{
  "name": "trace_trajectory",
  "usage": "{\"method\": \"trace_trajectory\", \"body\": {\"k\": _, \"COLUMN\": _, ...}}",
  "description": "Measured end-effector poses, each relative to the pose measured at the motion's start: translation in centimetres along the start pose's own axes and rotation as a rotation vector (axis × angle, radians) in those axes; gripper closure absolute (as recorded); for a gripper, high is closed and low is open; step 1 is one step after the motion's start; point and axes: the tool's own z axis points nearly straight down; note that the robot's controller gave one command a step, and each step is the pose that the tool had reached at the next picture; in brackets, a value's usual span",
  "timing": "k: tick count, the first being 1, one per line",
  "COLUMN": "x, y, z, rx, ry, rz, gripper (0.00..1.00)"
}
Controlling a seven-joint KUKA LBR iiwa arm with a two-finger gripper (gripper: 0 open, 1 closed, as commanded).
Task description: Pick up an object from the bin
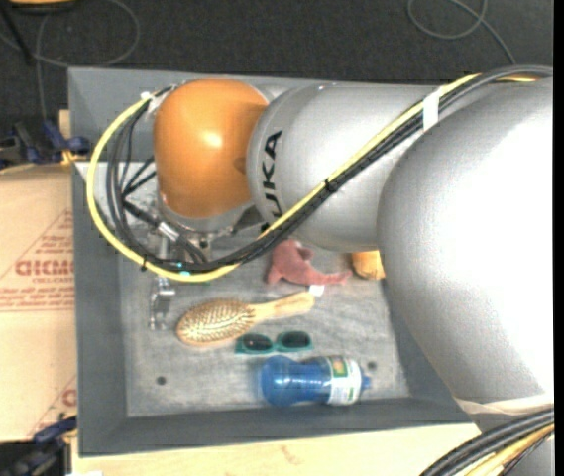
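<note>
My gripper (161,303) hangs below the orange wrist cover at the bin's left side, low over the grey floor. It stands just left of the head of a wooden hairbrush (224,321), which lies with its handle pointing right. I see nothing held in it. A pair of small green goggles (274,343) lies just below the brush handle. Nearer the front wall, a blue bottle (306,382) with a white label lies on its side.
A pink soft toy (297,266) lies behind the brush handle, partly under the arm. An orange-yellow thing (366,264) peeks out beside it. The arm covers the bin's back and right. Bare floor shows at the front left.
</note>
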Motion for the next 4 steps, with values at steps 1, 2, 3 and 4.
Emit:
{"method": "trace_trajectory", "body": {"k": 1, "x": -0.2, "y": -0.1, "z": -0.5, "rx": -0.002, "ry": -0.008, "rz": 0.004, "gripper": 0.00}}
{"method": "trace_trajectory", "body": {"k": 2, "x": 0.6, "y": -3.5, "z": 2.8, "rx": 0.001, "ry": -0.013, "rz": -0.091, "gripper": 0.00}}
{"method": "trace_trajectory", "body": {"k": 3, "x": 2.0, "y": -5.8, "z": 4.2, "rx": 0.006, "ry": -0.001, "rz": -0.288, "gripper": 0.00}}
{"method": "trace_trajectory", "body": {"k": 4, "x": 3.5, "y": -9.8, "z": 4.3, "rx": 0.001, "ry": -0.009, "rz": -0.368, "gripper": 0.00}}
